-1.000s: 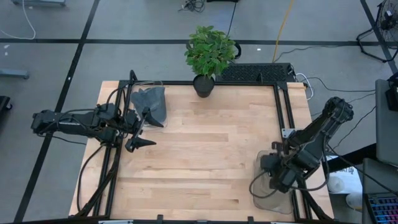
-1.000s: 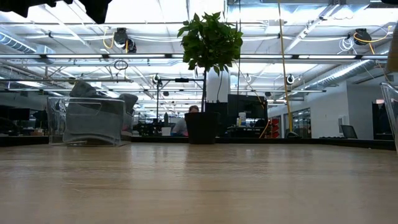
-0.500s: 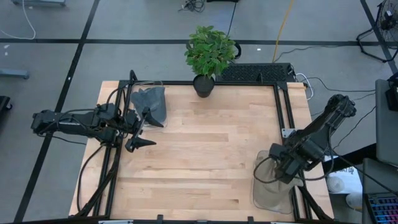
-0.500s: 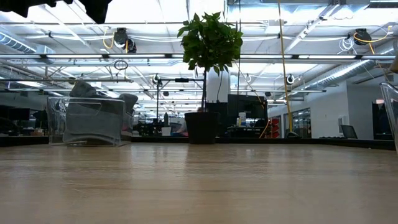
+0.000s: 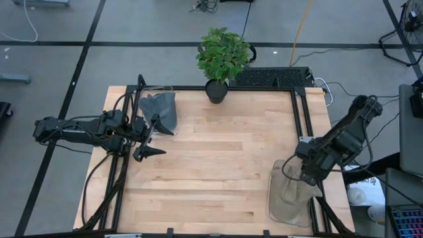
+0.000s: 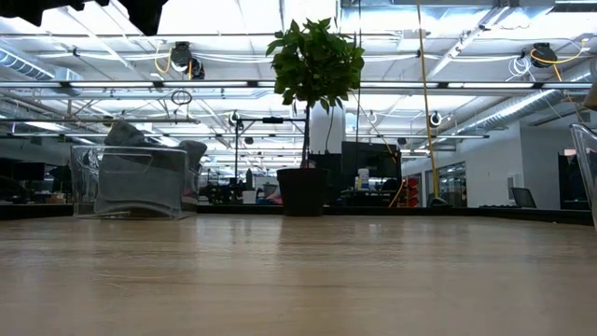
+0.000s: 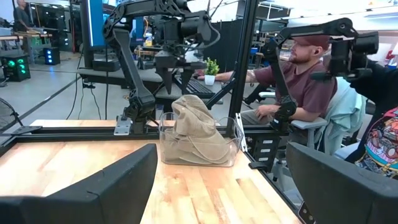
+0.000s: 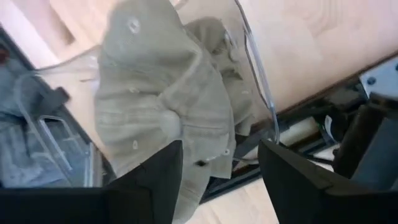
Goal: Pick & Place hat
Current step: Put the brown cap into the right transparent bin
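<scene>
**Two bins, two hats, two arms: right gripper parted above the beige hat**

In the high view two clear bins stood on the wooden table (image 5: 211,152); the nearer bin (image 5: 291,195) sat at the lower right of the frame and held one beige hat (image 8: 155,106); the far bin (image 5: 157,109) sat at the upper left and held one grey hat (image 5: 158,107). In the right wrist view the beige hat lay crumpled inside its bin, its long axis running from upper left to lower right of that frame; which way its crown faced could not be told. The right gripper (image 8: 221,174) hung just above that hat with its fingers parted and nothing between them. The left gripper (image 5: 153,135) hovered at the left middle of the high view, beside the far bin, its fingers spread wide and empty. One potted plant (image 5: 221,59) stood at the table's upper edge. In the left wrist view one seated person (image 7: 298,81) showed beyond the table.
</scene>
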Controlling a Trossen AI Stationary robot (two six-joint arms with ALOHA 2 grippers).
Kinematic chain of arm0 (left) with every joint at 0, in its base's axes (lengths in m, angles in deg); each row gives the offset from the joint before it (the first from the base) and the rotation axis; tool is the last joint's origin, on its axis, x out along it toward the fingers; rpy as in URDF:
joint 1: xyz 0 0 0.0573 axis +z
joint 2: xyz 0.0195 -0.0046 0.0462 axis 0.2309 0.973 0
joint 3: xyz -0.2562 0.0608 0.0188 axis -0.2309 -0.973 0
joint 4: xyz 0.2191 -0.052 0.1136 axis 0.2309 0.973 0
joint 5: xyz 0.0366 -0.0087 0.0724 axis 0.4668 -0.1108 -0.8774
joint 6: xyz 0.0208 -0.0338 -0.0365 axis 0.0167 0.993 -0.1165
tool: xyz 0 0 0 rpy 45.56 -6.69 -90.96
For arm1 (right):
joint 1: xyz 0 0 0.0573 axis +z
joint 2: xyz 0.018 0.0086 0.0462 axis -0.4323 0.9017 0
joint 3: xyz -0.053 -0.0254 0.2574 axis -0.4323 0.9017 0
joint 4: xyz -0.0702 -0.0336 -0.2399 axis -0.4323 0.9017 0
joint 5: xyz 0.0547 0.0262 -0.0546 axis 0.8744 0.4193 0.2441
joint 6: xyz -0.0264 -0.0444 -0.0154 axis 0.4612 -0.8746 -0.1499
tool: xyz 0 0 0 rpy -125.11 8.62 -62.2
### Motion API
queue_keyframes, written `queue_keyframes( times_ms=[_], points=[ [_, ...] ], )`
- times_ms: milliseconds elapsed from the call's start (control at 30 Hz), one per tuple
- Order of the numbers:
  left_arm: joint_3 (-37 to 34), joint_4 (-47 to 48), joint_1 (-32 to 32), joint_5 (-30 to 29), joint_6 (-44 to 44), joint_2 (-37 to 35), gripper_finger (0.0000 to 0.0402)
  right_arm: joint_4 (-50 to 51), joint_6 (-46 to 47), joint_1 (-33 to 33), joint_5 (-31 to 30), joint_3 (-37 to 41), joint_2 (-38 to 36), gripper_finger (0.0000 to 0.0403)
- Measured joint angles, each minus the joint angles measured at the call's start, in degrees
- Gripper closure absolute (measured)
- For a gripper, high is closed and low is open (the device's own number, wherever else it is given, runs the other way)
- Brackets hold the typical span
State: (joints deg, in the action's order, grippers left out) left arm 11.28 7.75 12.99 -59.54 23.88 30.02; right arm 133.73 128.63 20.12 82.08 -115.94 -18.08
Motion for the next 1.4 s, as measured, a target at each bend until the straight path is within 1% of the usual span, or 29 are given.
queue_keyframes(
  times_ms=[100,167,233,300,367,400,467,633,700,800,933,1000,1100,1233,1300,1400],
  points=[
    [0.00,-0.02,0.00,0.02,0.00,0.01,0.0041,-6.27,-2.22,0.77,-1.29,0.00,-0.64,0.0213],
    [0.01,0.00,0.00,0.01,0.00,0.02,0.0041,-12.36,-5.43,2.17,-1.34,-0.02,0.45,0.0234],
    [0.01,0.00,0.00,0.02,0.00,0.02,0.0041,-18.99,-8.87,3.63,-1.19,0.00,2.29,0.0269],
    [0.01,-0.01,0.00,0.00,0.00,0.01,0.0041,-24.74,-11.98,4.71,-1.73,-0.02,4.70,0.0317],
    [0.01,0.00,0.00,0.01,0.00,0.02,0.0041,-27.78,-14.67,5.64,-2.36,-0.04,7.70,0.0372],
    [0.01,-0.01,0.00,0.00,0.00,0.01,0.0041,-28.01,-15.61,6.09,-2.35,-0.04,9.39,0.0387],
    [0.01,-0.01,0.00,0.00,0.00,0.01,0.0041,-25.63,-15.22,6.82,-1.90,-0.04,12.61,0.0391],
    [0.01,0.00,0.00,0.01,0.00,0.00,0.0041,-12.06,-9.20,7.32,3.79,0.03,19.78,0.0401],
    [0.01,-0.01,0.00,0.00,0.00,0.01,0.0041,-10.81,-8.52,7.31,3.77,0.04,21.62,0.0400],
    [0.01,-0.02,0.00,0.00,0.00,0.02,0.0041,-14.33,-11.78,7.13,1.22,1.32,23.33,0.0402],
    [0.01,-0.02,0.00,0.00,0.00,0.00,0.0041,-23.00,-16.46,5.57,0.81,7.83,23.85,0.0402],
    [0.01,-0.02,0.00,0.00,0.00,0.00,0.0041,-27.53,-17.39,4.70,2.14,12.39,23.61,0.0402],
    [0.01,-0.02,0.02,0.00,0.00,0.02,0.0041,-32.82,-18.03,3.41,6.44,19.30,23.50,0.0403],
    [0.01,-0.11,0.02,0.01,0.00,0.02,0.0041,-40.13,-17.82,2.13,11.00,26.44,22.26,0.0403],
    [0.01,-0.09,0.01,0.00,0.00,0.01,0.0041,-43.12,-17.74,1.50,12.83,28.60,21.29,0.0403],
    [0.01,-0.09,0.00,0.00,0.00,0.02,0.0041,-42.94,-17.01,0.81,13.15,28.81,19.18,0.0403]
  ],
)
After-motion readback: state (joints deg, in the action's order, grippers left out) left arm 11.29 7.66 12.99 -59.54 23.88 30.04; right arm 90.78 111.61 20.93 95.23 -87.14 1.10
